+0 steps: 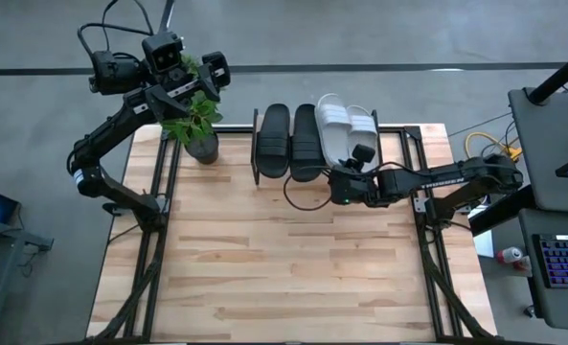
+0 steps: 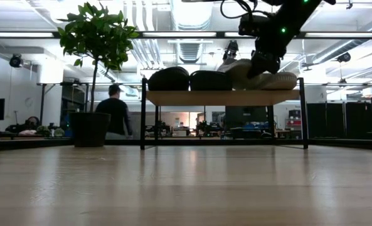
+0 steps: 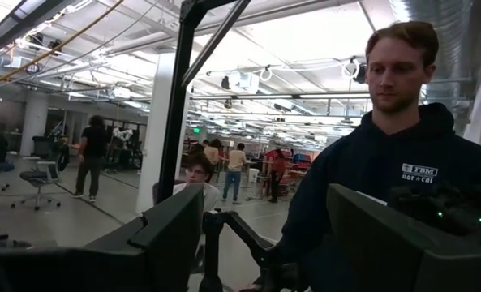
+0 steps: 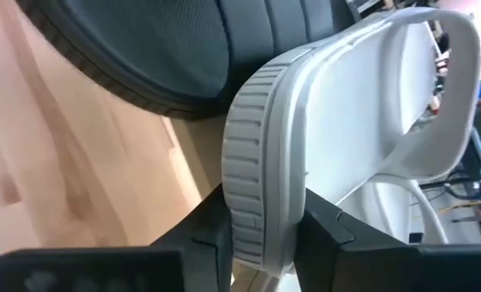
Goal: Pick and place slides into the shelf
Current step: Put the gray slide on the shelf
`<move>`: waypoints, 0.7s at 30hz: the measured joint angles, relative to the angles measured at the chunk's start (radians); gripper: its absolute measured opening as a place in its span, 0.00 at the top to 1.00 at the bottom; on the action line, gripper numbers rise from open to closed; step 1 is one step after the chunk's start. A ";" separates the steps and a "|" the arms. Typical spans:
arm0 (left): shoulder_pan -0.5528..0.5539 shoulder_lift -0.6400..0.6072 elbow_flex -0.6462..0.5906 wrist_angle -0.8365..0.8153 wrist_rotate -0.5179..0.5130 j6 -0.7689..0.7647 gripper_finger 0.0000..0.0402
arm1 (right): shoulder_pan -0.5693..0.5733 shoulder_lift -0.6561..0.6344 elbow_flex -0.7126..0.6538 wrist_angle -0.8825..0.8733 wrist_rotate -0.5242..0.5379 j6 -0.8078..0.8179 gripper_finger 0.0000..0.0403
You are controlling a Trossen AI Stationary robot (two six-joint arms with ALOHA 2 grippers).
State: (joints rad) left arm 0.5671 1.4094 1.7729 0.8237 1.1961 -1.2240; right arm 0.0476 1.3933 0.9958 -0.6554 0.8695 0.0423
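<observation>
The shelf (image 1: 410,142) stands at the table's far middle. Two black slides (image 1: 272,142) (image 1: 306,144) lie side by side on its plank top. To their right are two white slides: one (image 1: 364,125) lies on the plank, and the other (image 1: 331,123) is held by my right gripper (image 1: 339,168), which is shut on it at the shelf's near edge. In the low view this slide (image 2: 236,68) sits tilted above the plank (image 2: 223,97). My left gripper (image 3: 264,235) is open and empty, raised high at the far left above the plant. My right gripper pinches the white slide's heel end (image 4: 256,162) between its two fingers (image 4: 199,235), across the thickness of the sole, with the ribbed side wall facing the wrist camera. The fingers slant down to the slide's heel end. The slide is tilted only slightly, footbed up, beside the right black slide (image 4: 143,49).
A potted plant (image 1: 197,129) stands on the table left of the shelf. The wooden table (image 1: 284,268) stretches bare in front of the shelf. A person in a dark hoodie (image 3: 386,162) stands beyond the table, and another person (image 2: 115,113) sits in the room behind.
</observation>
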 joint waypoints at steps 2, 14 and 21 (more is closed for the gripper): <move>0.000 0.000 0.000 0.003 0.000 0.000 0.38 | 0.005 0.000 0.002 -0.001 -0.006 0.003 0.78; 0.000 0.000 0.000 0.005 0.003 0.006 0.38 | -0.010 -0.027 0.091 0.016 -0.133 0.029 0.68; 0.000 0.000 0.000 0.006 0.003 0.003 0.38 | -0.028 -0.022 0.047 -0.052 -0.214 0.118 0.53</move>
State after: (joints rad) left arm 0.5667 1.4094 1.7729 0.8295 1.1995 -1.2208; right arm 0.0194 1.3712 1.0424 -0.7075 0.6552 0.1607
